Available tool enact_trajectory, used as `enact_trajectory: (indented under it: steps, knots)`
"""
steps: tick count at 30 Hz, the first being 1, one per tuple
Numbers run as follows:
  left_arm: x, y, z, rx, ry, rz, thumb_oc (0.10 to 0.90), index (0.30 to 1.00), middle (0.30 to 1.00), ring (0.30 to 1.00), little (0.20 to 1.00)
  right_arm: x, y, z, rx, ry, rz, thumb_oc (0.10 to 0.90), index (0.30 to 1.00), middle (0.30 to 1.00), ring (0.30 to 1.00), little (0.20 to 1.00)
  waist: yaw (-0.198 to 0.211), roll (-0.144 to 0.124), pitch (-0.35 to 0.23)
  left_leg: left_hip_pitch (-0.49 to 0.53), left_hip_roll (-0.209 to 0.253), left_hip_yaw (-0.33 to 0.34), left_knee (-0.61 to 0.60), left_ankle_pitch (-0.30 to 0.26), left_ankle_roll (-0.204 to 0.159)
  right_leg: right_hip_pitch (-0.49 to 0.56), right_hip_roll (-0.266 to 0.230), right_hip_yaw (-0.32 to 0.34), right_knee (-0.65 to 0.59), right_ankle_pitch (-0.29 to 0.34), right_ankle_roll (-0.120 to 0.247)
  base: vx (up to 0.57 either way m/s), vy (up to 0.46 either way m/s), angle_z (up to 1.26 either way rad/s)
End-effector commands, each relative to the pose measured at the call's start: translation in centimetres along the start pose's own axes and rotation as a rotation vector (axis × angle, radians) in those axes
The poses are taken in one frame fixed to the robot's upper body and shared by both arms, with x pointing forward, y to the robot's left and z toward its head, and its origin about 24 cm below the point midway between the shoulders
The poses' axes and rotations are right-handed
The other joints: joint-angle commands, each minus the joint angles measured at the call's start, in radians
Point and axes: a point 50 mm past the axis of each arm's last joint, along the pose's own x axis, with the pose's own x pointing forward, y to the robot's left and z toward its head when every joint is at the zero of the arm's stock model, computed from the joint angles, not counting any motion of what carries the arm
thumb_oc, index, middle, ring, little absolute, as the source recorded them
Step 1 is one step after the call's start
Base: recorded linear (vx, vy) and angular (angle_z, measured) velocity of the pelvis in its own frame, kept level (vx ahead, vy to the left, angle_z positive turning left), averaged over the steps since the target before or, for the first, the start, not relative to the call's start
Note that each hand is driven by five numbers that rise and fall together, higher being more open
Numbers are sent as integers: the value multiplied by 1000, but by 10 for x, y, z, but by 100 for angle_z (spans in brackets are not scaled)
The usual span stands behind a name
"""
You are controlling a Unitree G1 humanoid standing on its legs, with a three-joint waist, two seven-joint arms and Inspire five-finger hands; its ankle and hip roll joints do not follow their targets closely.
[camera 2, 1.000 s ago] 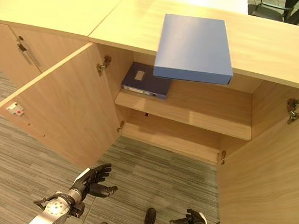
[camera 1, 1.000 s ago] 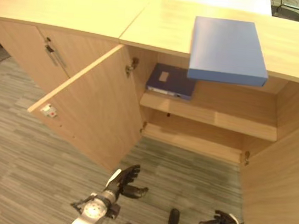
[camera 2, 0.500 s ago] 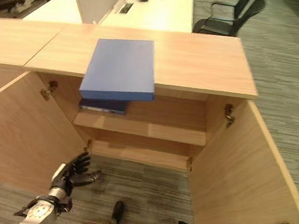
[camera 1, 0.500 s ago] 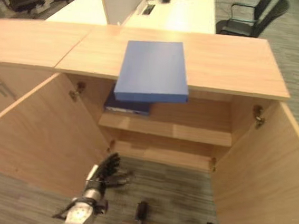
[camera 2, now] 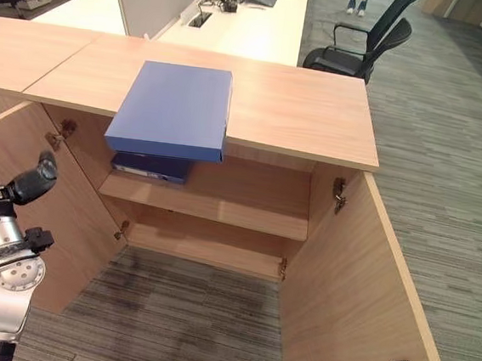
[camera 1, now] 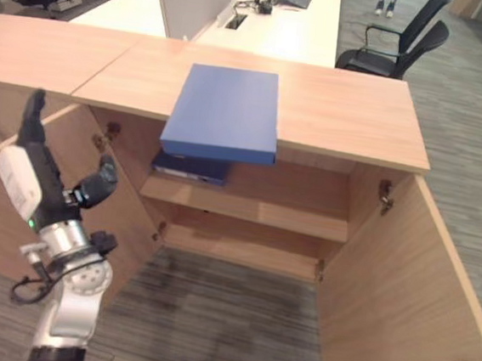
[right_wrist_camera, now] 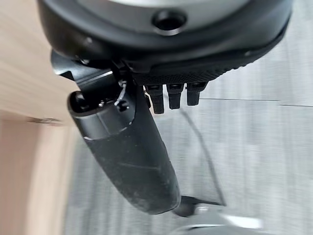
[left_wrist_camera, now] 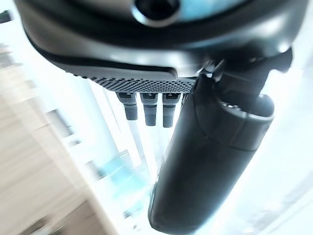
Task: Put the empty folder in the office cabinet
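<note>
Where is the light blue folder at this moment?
In the left eye view the light blue folder lies flat on the cabinet top, left of centre, its front edge overhanging the open cabinet above a dark blue folder on the shelf.

grey carpet, white desk, black chair

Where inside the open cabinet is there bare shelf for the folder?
The upper wooden shelf is bare from the dark blue binder at its left end across to the right wall. The bottom shelf looks bare along its visible length. The light blue folder lies on the cabinet top, overhanging the left end.
</note>
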Motion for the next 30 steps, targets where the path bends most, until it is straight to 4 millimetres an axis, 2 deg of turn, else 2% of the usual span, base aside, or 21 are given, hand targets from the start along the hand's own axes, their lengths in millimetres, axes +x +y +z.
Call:
enact_trajectory:
  steps: [1,5,8,13,14,16,21,22,30]
  knots:
    - [16,10,26,-39,-169,35,800,900,900,900,900,-2,0,-16,-39,40,14,800,900,900,900,900,3,25,-56,0,-33,85,-12,-42,31,99,-131,36,-115,28,194,48,58,5]
    - [10,11,18,-22,-127,15,800,900,900,900,900,-2,-2,-22,-56,59,25,800,900,900,900,900,6,24,-62,8,-32,87,-12,-50,35,102,-131,37,-115,23,196,29,44,12]
    - [12,18,20,43,-174,24,800,900,900,900,900,-3,0,-25,-64,67,36,800,900,900,900,900,9,20,-65,13,-32,89,-12,-56,38,106,-132,38,-115,22,199,25,34,-7]
    - [22,16,56,82,-421,-71,800,900,900,900,900,-3,4,-26,-83,61,56,800,900,900,900,900,4,17,-76,21,-30,92,-12,-64,38,111,-132,41,-115,22,200,7,5,-4]
    - [21,12,71,41,-494,-152,800,900,900,900,900,-3,4,-27,-90,65,63,800,900,900,900,900,-2,20,-80,24,-30,94,-12,-65,39,112,-131,42,-115,22,200,0,0,0]
    - [20,10,75,27,-512,-183,800,900,900,900,900,-3,5,-28,-93,68,69,800,900,900,900,900,-3,21,-82,26,-30,96,-12,-67,39,114,-131,42,-115,22,200,0,0,0]
    - [18,-10,96,-35,-610,-319,800,900,900,900,900,-3,9,-25,-128,59,101,800,900,900,900,900,-21,25,-100,40,-27,106,-12,-77,39,121,-131,49,-115,20,202,26,10,-9]
    - [18,-19,102,-41,-637,-354,800,900,900,900,900,-3,11,-23,-146,51,111,800,900,900,900,900,-30,25,-106,43,-26,110,-12,-79,39,125,-131,52,-115,19,203,29,7,-16]
    - [20,-58,126,-11,-764,-472,800,900,900,900,900,-3,9,-20,-181,37,108,800,900,900,900,900,-55,25,-125,54,-24,124,-12,-95,40,126,-132,66,-115,20,209,21,11,-8]
